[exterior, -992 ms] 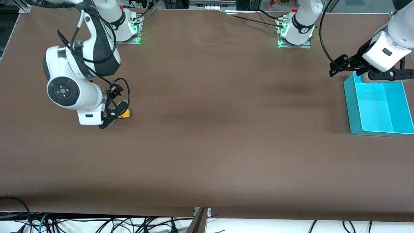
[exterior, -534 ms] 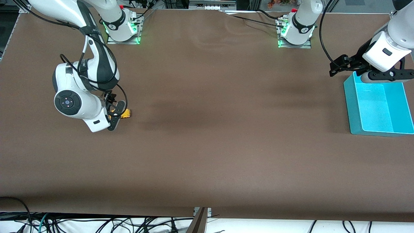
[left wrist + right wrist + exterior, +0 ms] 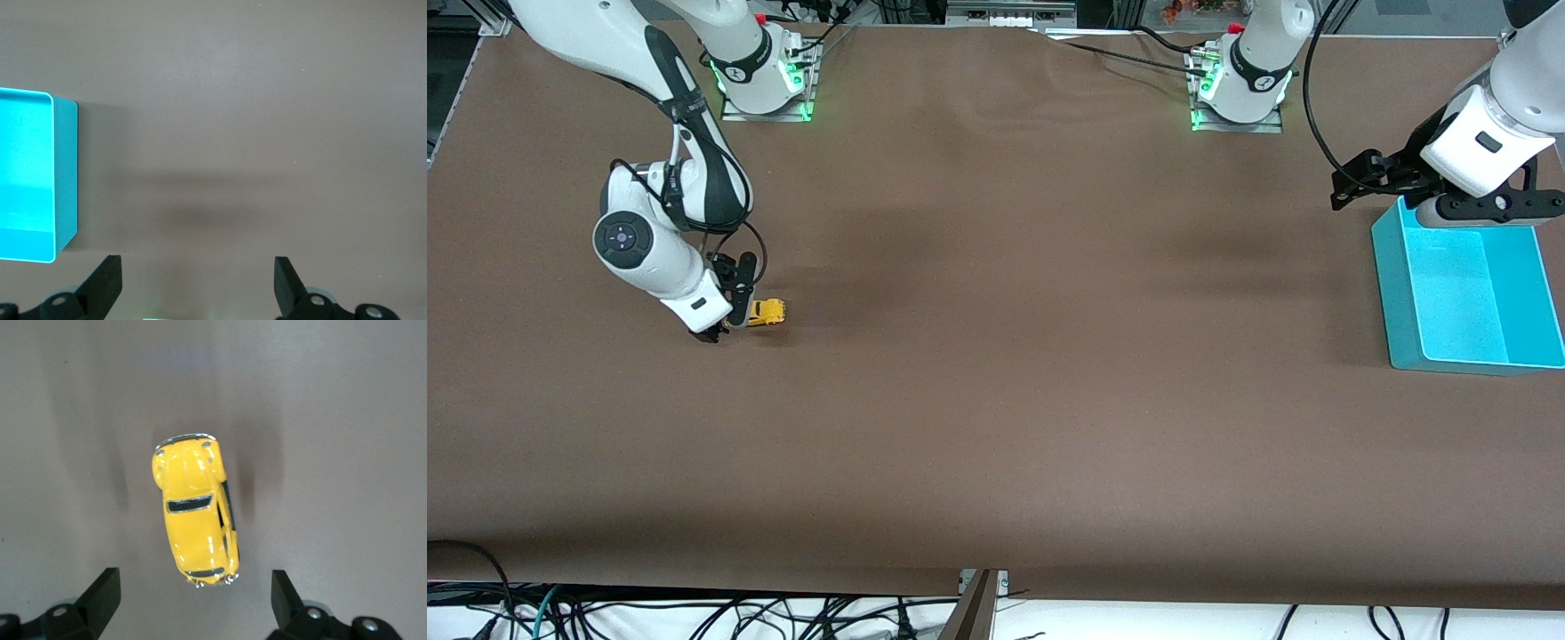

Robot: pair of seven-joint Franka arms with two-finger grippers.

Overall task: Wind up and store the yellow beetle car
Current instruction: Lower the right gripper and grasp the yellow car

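Toward the right arm's end of the table, the right gripper (image 3: pixel 727 307) has been lowered over the last second until it stands low over the car (image 3: pixel 767 312), with its wrist now tilted more steeply. In the right wrist view its fingers (image 3: pixel 100 595) are spread wide on either side of the car (image 3: pixel 195 520) and nothing is pinched yet. From this it is judged that the approach for the pick is nearly done and the closing has not begun.

The car rests on its wheels on the table (image 3: pixel 996 400). Its long axis is seen to run along the table's length, one end toward the right gripper and the other toward the left arm's end; which end is the nose cannot be told.

The left gripper (image 3: pixel 1409 182) is kept waiting over the edge of the bin (image 3: pixel 1400 293), fingers spread and empty.
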